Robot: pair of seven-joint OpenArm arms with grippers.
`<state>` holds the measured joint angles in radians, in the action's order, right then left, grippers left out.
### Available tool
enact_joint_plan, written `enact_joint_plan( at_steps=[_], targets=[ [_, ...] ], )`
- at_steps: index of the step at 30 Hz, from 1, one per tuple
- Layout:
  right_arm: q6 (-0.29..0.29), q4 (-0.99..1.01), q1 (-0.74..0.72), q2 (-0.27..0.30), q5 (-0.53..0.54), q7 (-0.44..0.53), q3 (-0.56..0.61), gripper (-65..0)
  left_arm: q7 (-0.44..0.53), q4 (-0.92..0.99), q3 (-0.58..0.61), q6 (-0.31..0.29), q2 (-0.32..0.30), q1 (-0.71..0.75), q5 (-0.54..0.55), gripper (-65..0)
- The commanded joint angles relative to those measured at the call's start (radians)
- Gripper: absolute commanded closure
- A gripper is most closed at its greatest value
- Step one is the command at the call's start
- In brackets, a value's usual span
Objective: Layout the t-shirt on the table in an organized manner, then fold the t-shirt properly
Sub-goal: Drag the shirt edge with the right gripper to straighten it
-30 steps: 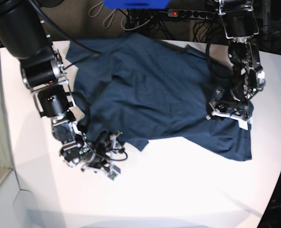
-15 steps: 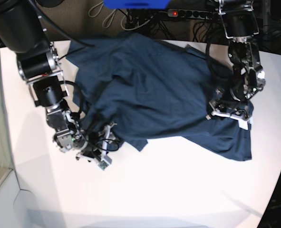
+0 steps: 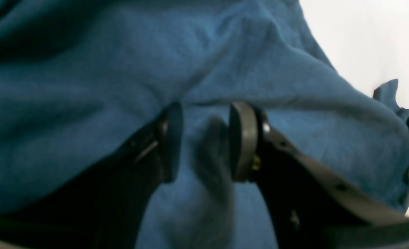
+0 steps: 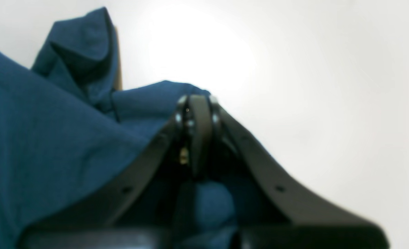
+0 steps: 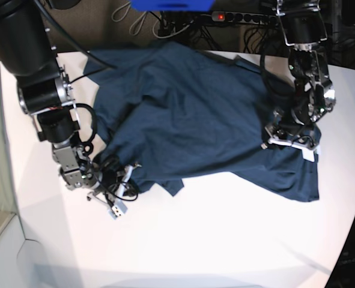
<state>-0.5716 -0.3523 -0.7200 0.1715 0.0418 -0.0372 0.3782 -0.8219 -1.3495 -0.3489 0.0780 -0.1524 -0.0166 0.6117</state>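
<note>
The dark navy t-shirt [image 5: 195, 114] lies rumpled across the far half of the white table [image 5: 225, 240], one part folded over near its left side. In the base view my right gripper [image 5: 120, 186] sits low at the shirt's lower-left edge. The right wrist view shows this gripper [image 4: 197, 103] shut, with the t-shirt [image 4: 52, 145] edge caught at its tips. My left gripper [image 5: 288, 141] hovers over the shirt's right side. The left wrist view shows it [image 3: 208, 141] part open over the t-shirt [image 3: 87, 86].
Behind the table's far edge run a power strip [image 5: 225, 17] with a red light, loose cables and a blue object [image 5: 171, 5]. Bare white tabletop [image 4: 329, 86] spreads in front of the shirt. The table's curved edge runs along the lower right.
My right gripper slid left and up along the shirt's lower-left edge and closed there. The left arm and the shirt's right side stayed put.
</note>
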Motion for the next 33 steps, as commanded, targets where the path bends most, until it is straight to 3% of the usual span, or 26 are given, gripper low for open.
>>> enact_joint_plan(
  at_steps=[1, 8, 14, 19, 22, 28, 33],
  targets=[
    [0.057, 0.006, -0.016, 0.029, -0.044, -0.077, 0.002, 0.0, -0.046, 0.003, -0.002, 0.024, -0.008, 0.013, -0.034, -23.4],
    [0.071, 0.006, -0.111, 0.098, -0.039, -0.079, -0.008, 0.0, -0.047, 0.003, 0.003, 0.024, -0.002, 0.013, -0.034, -23.4],
    [0.135, 0.006, -0.181, 0.147, -0.038, -0.076, -0.008, 0.0, -0.047, -0.005, 0.003, 0.024, -0.002, 0.013, -0.034, -23.4],
    [0.22, 0.005, -0.201, 0.159, -0.036, -0.074, -0.008, 0.0, -0.053, -0.069, 0.001, 0.024, 0.0, 0.014, -0.034, -23.4],
    [0.232, -0.026, -0.207, 0.155, -0.036, -0.074, -0.009, -0.1, -0.052, -0.114, 0.001, 0.024, 0.001, 0.005, -0.032, -23.4],
    [0.233, -0.107, -0.206, 0.153, -0.036, -0.109, -0.031, -13.1, -0.055, -0.209, 0.003, 0.024, 0.014, -0.052, 0.007, -23.4],
    [0.223, -0.268, -0.134, 0.155, -0.036, -0.281, -0.112, -25.6, -0.057, -0.21, -0.005, 0.033, 0.003, -0.07, 0.043, -23.4]
  ],
)
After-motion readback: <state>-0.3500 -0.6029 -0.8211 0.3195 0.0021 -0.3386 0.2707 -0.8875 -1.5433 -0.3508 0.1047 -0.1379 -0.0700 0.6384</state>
